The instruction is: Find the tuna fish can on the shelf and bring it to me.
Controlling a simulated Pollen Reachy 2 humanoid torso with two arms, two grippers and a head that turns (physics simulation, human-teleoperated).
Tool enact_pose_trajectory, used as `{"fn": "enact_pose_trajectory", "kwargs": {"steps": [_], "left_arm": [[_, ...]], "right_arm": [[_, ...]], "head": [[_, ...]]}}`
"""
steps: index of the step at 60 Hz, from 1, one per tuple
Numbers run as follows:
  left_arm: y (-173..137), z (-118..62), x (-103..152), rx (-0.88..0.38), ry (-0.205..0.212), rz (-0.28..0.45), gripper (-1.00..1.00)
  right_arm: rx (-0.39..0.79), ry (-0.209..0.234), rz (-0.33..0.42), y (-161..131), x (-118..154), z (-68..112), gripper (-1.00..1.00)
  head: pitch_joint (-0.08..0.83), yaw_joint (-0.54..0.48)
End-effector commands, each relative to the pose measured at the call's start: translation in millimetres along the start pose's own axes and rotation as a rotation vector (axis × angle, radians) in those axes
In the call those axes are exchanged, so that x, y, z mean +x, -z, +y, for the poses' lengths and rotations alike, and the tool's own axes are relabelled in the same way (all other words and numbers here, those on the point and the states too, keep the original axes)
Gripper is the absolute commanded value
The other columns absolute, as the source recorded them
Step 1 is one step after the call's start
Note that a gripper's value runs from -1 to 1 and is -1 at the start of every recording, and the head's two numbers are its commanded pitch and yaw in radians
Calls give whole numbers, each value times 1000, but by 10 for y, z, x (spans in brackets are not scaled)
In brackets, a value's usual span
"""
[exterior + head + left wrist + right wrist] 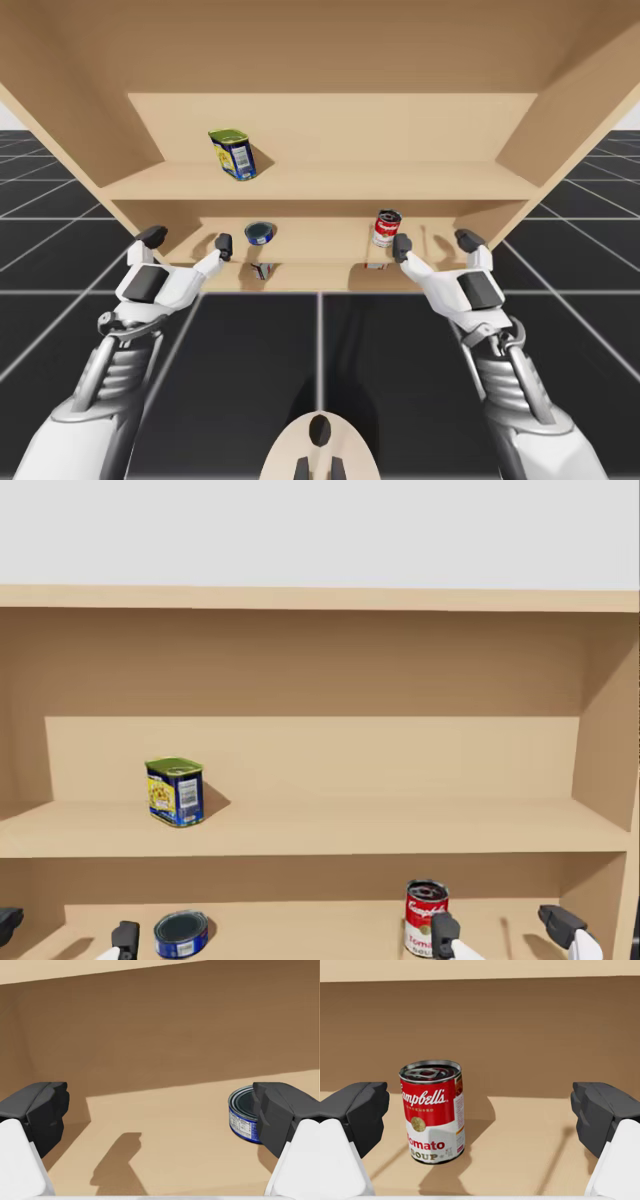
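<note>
Left jaws are spread wide and hold nothing, dark fingertips (42, 1110) well apart over the lower shelf (165, 1125). What I'm after, the low blue can (242, 1119), sits upright on that shelf just ahead of the left jaws. It's not between the fingers but off by the one on my inner side, and that fingertip hides part of it. I can't see any contact. The high view agrees: the low blue can is just past my left arm's inner finger, toward the middle of the shelf.

Right jaws are just as wide open and also hold nothing. A red and white can (433, 1110) stands upright ahead of them, nearer the inner finger than the outer one and clear of both.

Further out, the low blue can and the red and white can are well apart on the lower shelf. Up on the upper shelf (400, 183) sits a yellow and blue tin with a green top (233, 153), above the low blue can and a little toward my left.
</note>
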Motion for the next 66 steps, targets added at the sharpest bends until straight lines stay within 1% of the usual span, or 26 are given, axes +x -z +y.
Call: {"fn": "enact_pose_trajectory", "kwargs": {"steps": [1,4,6,8,9,15,20,26,34,40,48,55,56,57,60,61,63,64,66], "left_arm": [[4,1,-2,0,-1,1,-1000],[2,2,-2,0,-2,0,-1000],[1,3,-2,0,-3,1,-1000],[1,5,-2,0,-4,0,-1000],[2,5,-2,1,-5,0,-1000],[3,10,-4,2,-6,1,-1000],[7,12,-5,3,-3,1,-1000],[7,15,-7,3,-2,0,-1000],[10,13,-14,2,1,1,-1000],[10,9,-14,1,2,2,-1000],[12,9,-13,-4,-2,1,-1000],[11,5,-4,-12,-13,-1,-1000],[10,3,-2,-14,-16,-2,-1000],[6,-6,8,-21,-29,-3,-1000],[-7,-27,33,-29,-38,-4,-1000],[-31,-48,74,-39,-51,-6,-1000],[-50,-69,112,-54,-65,-8,-1000],[-96,-106,163,-63,-67,-10,-1000],[-122,-124,194,-61,-61,-3,-1000]], "right_arm": [[-13,-4,-23,-31,-33,33,-1000],[-19,-9,-40,-44,11,44,-1000],[-21,2,-48,-31,25,38,-1000],[-17,11,-36,-27,24,37,-1000],[-4,19,-16,-18,8,31,-1000],[-18,23,0,10,-31,18,-1000],[-15,16,1,13,-32,15,-1000],[-8,15,7,13,-43,19,-1000],[7,5,24,20,-81,40,-1000],[10,6,30,23,-88,39,-1000],[9,6,32,24,-88,40,-1000],[8,6,34,30,-91,42,-1000],[9,7,34,30,-91,42,-1000],[9,8,33,32,-90,42,-1000],[6,7,31,33,-86,39,-1000],[5,7,30,33,-82,35,-1000],[5,6,29,33,-79,32,-1000],[5,5,28,31,-76,30,-1000],[4,5,27,30,-74,27,-1000]], "head": [[12,-39],[23,-39],[37,-36],[47,-34],[64,-30],[119,-18],[182,-4],[237,23],[324,110],[382,175],[415,221],[426,233],[426,233],[427,232],[427,230],[424,228],[423,225],[422,223],[421,222]]}}
